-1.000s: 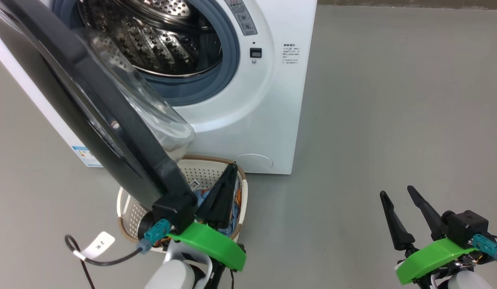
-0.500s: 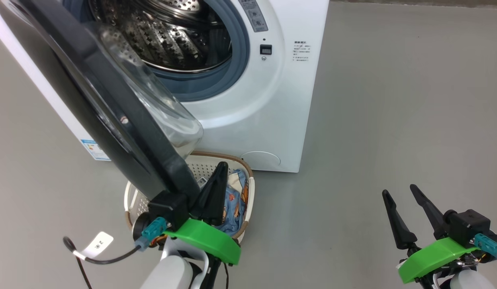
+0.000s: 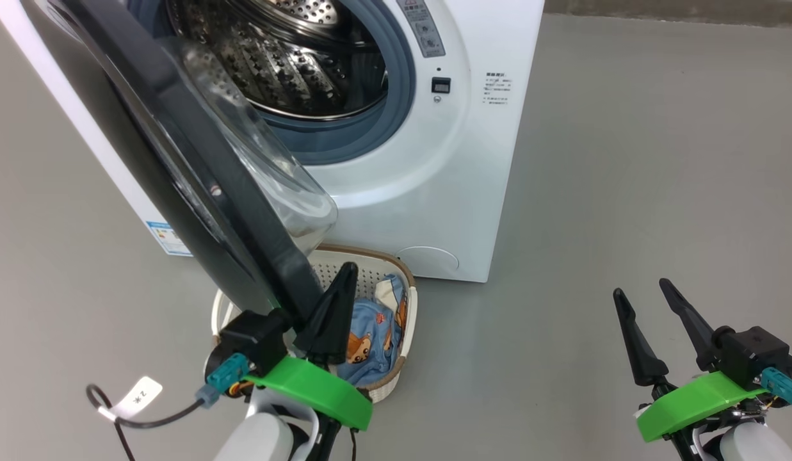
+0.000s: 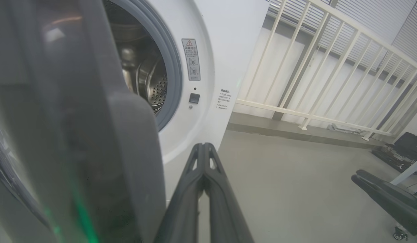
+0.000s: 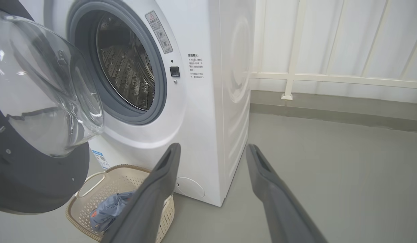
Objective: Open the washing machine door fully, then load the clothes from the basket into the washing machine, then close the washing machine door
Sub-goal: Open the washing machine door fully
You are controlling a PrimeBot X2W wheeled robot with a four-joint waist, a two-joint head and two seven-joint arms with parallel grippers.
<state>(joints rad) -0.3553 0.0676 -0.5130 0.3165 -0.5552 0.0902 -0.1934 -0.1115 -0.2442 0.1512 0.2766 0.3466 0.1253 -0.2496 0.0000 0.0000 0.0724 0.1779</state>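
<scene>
— At the lower left of the head view, what is your left gripper (image 3: pixel 343 275) doing?
— My two fingers are pressed together with nothing between them. They point up just beside the lower edge of the washing machine door (image 3: pixel 178 160). Whether I touch that black rim, I cannot tell.
— And the door?
— It stands swung out from the washing machine (image 3: pixel 434 192), crossing the upper left of the frame. Its glass bowl bulges toward the steel drum (image 3: pixel 287 57).
— Where are the clothes?
— The clothes (image 3: pixel 363 326) lie bunched in the basket (image 3: pixel 410 301), low and left of centre. It sits on the grey floor (image 3: pixel 594 160) in front of the machine, partly under the door.
— Your right gripper?
— My right gripper (image 3: pixel 642 291) hangs at the lower right, fingers spread wide and empty, well apart from the basket.
</scene>
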